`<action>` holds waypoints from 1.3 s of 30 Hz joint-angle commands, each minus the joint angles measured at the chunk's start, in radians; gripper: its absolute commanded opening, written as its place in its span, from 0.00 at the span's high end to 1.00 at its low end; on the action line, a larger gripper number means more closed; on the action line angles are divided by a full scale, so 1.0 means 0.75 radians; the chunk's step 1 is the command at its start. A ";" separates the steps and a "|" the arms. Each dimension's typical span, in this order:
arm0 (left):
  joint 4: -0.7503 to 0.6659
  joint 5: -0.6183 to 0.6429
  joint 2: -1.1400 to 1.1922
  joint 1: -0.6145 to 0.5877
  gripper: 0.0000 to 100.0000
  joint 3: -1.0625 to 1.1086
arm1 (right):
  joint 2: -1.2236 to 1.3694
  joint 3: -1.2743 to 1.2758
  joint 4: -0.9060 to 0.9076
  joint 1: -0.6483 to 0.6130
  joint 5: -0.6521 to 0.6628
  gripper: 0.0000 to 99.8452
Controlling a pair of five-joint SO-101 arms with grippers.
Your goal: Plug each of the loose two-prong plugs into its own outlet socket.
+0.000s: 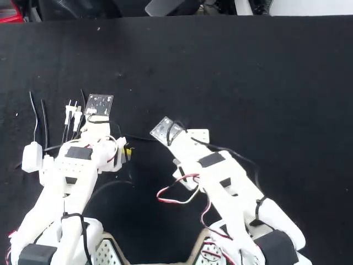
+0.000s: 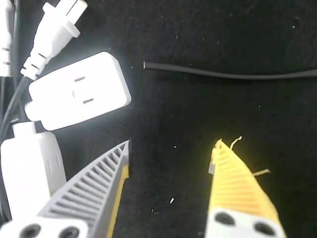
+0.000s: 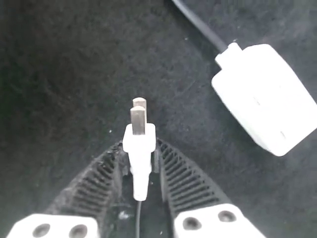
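Standing by the bench point(image 1: 265, 83), I see the right gripper point(image 3: 140, 147) clamped on a white two-prong plug point(image 3: 140, 136), with the prongs sticking out past the fingertips. The right socket point(image 3: 265, 96) lies just beside it but off to one side, not in line w/ the prongs. From above this is approx. the middle of the bench, toward the near edge. The left gripper point(image 2: 172, 146) hovers w/ its claw apart and nothing in it, near the left socket point(image 2: 79, 91) (its two slots face upward). The spare plugs point(image 1: 70, 113) lie close by, toward the bench's left edge. Risks, I think: each socket lies loose, so a push w/o support may only slide it away. Prongs arriving at an angle can miss the slots or bend. The plug may twist in the grip, since it is held only at the body. Also the black cable point(image 2: 228, 74) near the left arm could get caught.
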 commanded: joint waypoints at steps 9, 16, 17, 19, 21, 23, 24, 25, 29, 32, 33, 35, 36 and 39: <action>-0.010 0.088 -0.137 -0.021 0.74 -0.007 | -0.427 0.007 -0.092 -0.153 -0.117 0.99; -0.004 0.174 -0.548 -0.013 0.74 0.157 | -0.298 0.042 -0.362 -0.385 -0.303 0.99; -0.004 0.174 -0.606 -0.009 0.74 0.187 | -0.285 0.046 -0.403 -0.409 -0.333 0.99; -0.004 0.186 -0.720 -0.009 0.74 0.247 | -0.261 0.050 -0.477 -0.434 -0.368 0.99; 0.004 0.217 -0.829 -0.011 0.74 0.300 | -0.244 0.052 -0.511 -0.440 -0.368 0.99; 0.006 0.225 -0.937 -0.009 0.74 0.345 | -0.224 0.046 -0.516 -0.440 -0.366 0.99; 0.006 0.227 -0.990 -0.009 0.74 0.367 | -0.214 0.044 -0.513 -0.442 -0.366 0.99; 0.006 0.227 -1.039 -0.009 0.74 0.384 | -0.202 0.046 -0.513 -0.450 -0.366 0.99; 0.006 0.229 -1.201 -0.009 0.74 0.451 | -0.169 0.052 -0.513 -0.497 -0.366 0.99; 0.006 0.221 -1.277 -0.009 0.74 0.500 | -0.169 0.042 -0.518 -0.501 -0.368 0.99; 0.006 0.221 -1.287 -0.005 0.74 0.510 | -0.169 0.038 -0.524 -0.503 -0.368 0.99; 0.014 0.215 -1.293 0.026 0.74 0.521 | -0.169 0.015 -0.516 -0.503 -0.374 0.99; 0.037 0.194 -1.293 0.046 0.74 0.512 | -0.169 0.005 -0.513 -0.503 -0.374 0.99; 0.057 0.149 -1.297 0.109 0.74 0.521 | -0.169 -0.017 -0.511 -0.503 -0.374 0.99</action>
